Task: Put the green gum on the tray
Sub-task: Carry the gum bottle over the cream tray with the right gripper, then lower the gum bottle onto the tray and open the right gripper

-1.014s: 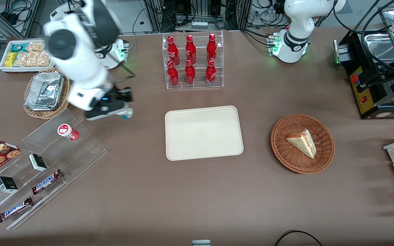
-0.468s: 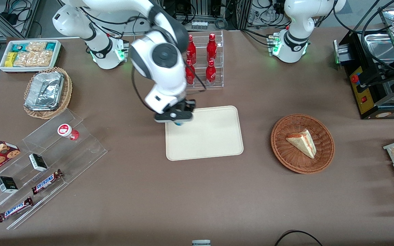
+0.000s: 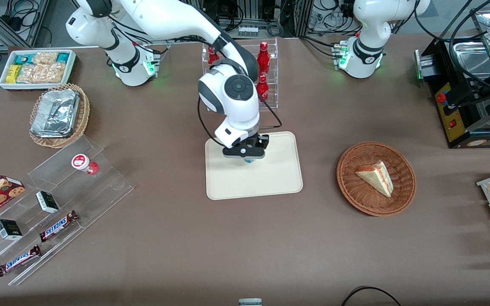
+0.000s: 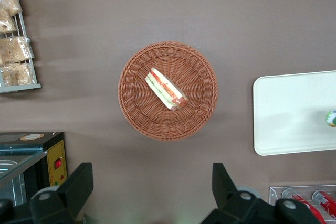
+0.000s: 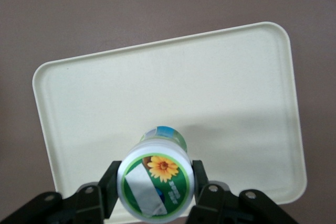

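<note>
My right gripper (image 3: 248, 156) hangs over the cream tray (image 3: 279, 182), above its middle part nearest the bottle rack. It is shut on the green gum (image 5: 156, 183), a white canister with a green flower lid, held between both black fingers (image 5: 109, 186) above the tray (image 5: 236, 93). In the front view only a sliver of the gum (image 3: 249, 160) shows under the hand. The gum's edge (image 4: 332, 118) also shows over the tray (image 4: 283, 108) in the left wrist view. I cannot tell whether the gum touches the tray.
A clear rack of red bottles (image 3: 263, 63) stands farther from the camera than the tray. A wicker basket with a sandwich (image 3: 376, 178) lies toward the parked arm's end. A red-lid canister (image 3: 84, 163) sits on a clear stepped shelf with snack bars toward the working arm's end.
My right gripper has carried the green gum from beside the stepped shelf, across the table, to above the tray, moving inward from the tray's corner in the last half second.
</note>
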Available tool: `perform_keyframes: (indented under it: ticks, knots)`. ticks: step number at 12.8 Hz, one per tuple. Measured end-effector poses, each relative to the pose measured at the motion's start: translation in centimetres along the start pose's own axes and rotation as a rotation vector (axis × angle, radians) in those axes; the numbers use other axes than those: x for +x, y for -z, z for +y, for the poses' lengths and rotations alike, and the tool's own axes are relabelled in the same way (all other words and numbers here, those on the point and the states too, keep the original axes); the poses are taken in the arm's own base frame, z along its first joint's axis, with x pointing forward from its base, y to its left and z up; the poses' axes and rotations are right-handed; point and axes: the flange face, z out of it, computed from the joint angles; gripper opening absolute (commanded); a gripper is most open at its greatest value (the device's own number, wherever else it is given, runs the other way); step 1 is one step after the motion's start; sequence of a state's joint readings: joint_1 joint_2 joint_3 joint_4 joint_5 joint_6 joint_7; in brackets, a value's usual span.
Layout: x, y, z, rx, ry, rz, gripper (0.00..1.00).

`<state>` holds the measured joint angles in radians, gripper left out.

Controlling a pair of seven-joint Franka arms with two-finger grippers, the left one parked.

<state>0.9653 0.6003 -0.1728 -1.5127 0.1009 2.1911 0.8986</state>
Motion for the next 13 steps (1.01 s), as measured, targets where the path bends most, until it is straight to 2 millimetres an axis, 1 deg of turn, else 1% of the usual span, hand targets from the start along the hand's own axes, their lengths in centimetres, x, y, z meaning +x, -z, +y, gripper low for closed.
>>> perform_keyframes:
  ticks: [3,6,8,11,12,13]
  knots:
    - [-1.0,-3.2,-0.8,-0.007,-0.002,0.003,0.0]
    - [-1.4,-6.0,-0.6,-0.013,-0.021,0.009,0.0]
    - [-1.4,-7.1,-0.3,-0.021,-0.026,0.007,0.0]
    - [-1.4,-7.5,0.0,-0.027,-0.036,0.003,0.0]
    - [-1.4,-7.6,0.1,-0.029,-0.037,0.002,0.07]
    - [-1.4,-7.7,0.1,-0.03,-0.038,0.001,0.24]
